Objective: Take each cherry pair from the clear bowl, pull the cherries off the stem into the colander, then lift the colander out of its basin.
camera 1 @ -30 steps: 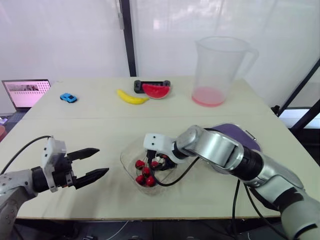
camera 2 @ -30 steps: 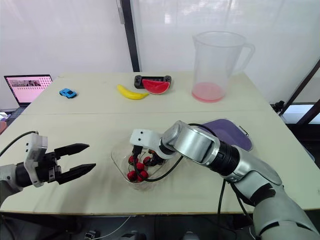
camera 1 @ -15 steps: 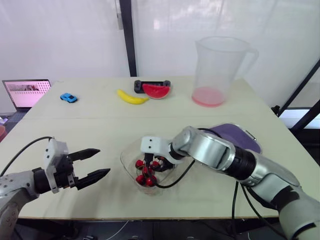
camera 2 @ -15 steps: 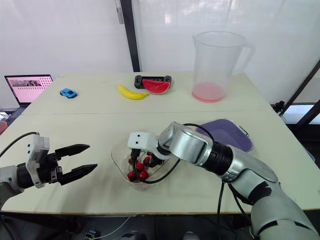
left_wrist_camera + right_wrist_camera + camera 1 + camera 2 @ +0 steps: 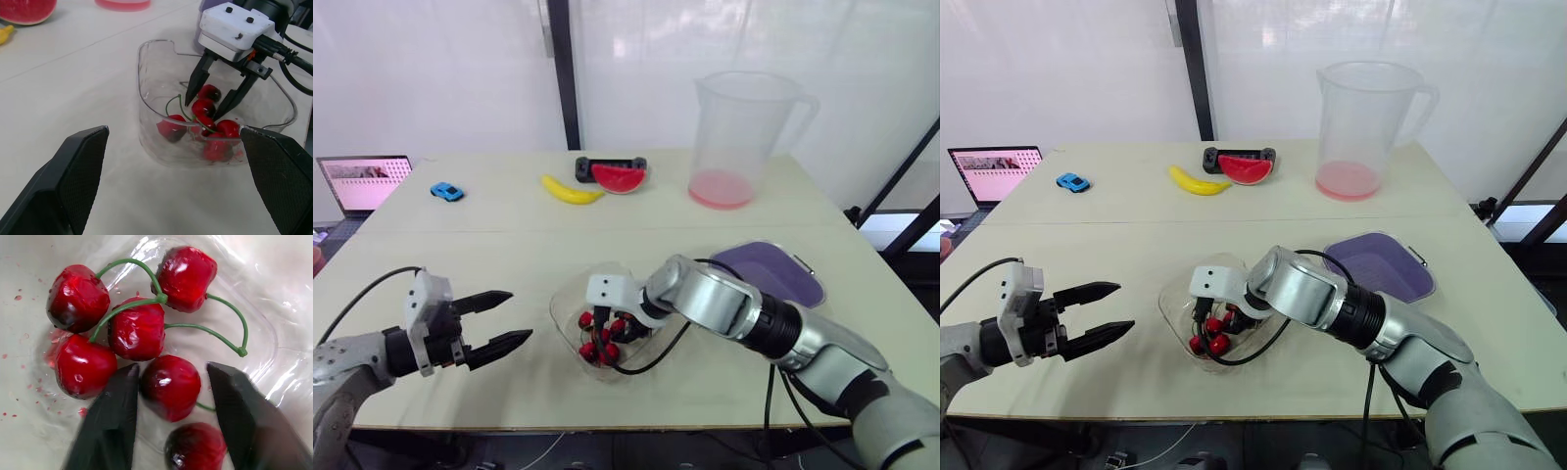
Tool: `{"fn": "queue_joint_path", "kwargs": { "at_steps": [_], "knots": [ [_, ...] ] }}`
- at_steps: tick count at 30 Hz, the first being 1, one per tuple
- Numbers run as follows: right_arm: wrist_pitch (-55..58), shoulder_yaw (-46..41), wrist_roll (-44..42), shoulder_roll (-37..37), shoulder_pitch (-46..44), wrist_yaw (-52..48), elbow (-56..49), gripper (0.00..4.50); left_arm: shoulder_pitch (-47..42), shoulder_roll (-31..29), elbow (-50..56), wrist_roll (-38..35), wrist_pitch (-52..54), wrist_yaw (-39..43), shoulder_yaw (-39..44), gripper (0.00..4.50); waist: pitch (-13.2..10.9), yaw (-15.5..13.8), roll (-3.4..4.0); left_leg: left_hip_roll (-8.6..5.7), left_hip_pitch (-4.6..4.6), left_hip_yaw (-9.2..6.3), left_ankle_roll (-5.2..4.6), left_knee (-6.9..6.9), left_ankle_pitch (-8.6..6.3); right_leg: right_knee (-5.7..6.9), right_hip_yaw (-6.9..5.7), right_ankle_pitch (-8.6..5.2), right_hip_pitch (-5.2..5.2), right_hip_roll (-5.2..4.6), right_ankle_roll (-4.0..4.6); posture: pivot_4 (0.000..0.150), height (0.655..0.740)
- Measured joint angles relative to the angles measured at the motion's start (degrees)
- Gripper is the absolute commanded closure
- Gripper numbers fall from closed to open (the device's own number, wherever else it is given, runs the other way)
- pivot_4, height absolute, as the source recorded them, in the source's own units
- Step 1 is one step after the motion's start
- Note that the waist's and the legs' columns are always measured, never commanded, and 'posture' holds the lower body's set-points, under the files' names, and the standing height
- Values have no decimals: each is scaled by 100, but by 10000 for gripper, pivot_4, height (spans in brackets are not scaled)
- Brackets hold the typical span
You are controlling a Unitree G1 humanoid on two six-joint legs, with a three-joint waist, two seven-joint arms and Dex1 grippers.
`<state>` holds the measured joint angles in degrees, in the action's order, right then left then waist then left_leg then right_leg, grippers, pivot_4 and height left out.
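Right wrist view: the right gripper [image 5: 172, 366] is open around one cherry [image 5: 170, 387] in the clear bowl [image 5: 145, 98]. The left gripper [image 5: 519, 315], lower left, is open too.

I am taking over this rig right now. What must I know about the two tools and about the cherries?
Right tool: open, down inside the clear bowl, one finger on each side of a cherry, not closed on it.
Left tool: open, holding nothing, over the table to the left of the bowl.
Six cherries lie in the bowl, some joined by stems.
Purple colander: right of the bowl, no cherry visible in it.
Done: nothing visible. Left: every pair, then lifting the colander.
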<state>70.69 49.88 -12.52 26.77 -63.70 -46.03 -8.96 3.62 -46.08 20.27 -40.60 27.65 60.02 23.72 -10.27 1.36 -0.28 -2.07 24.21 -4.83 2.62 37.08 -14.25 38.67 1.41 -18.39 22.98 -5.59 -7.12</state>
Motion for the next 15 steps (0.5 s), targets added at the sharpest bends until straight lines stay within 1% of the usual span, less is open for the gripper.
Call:
{"fn": "queue_joint_path", "kwargs": {
  "at_steps": [8, 15],
  "knots": [
    [-126, 10, 121, -19, 1, -62, 2, 28847, -115, -1, -67, 8, 0, 5, -33, 0, 0, -3, 0, -1, 0, 0, 0, 0, 0, 0, 0, 0, 0, 0, 0, 1500, 7400],
    [-1192, 367, 648, -16, -252, -426, 24, 28847, -167, 0, -123, 18, -4, 14, -46, 0, 0, 52, 0, -1, 0, -1, 1, -2, 0, 0, -1, 0, 2, 0, 0, 1500, 7400]
  ]
}}
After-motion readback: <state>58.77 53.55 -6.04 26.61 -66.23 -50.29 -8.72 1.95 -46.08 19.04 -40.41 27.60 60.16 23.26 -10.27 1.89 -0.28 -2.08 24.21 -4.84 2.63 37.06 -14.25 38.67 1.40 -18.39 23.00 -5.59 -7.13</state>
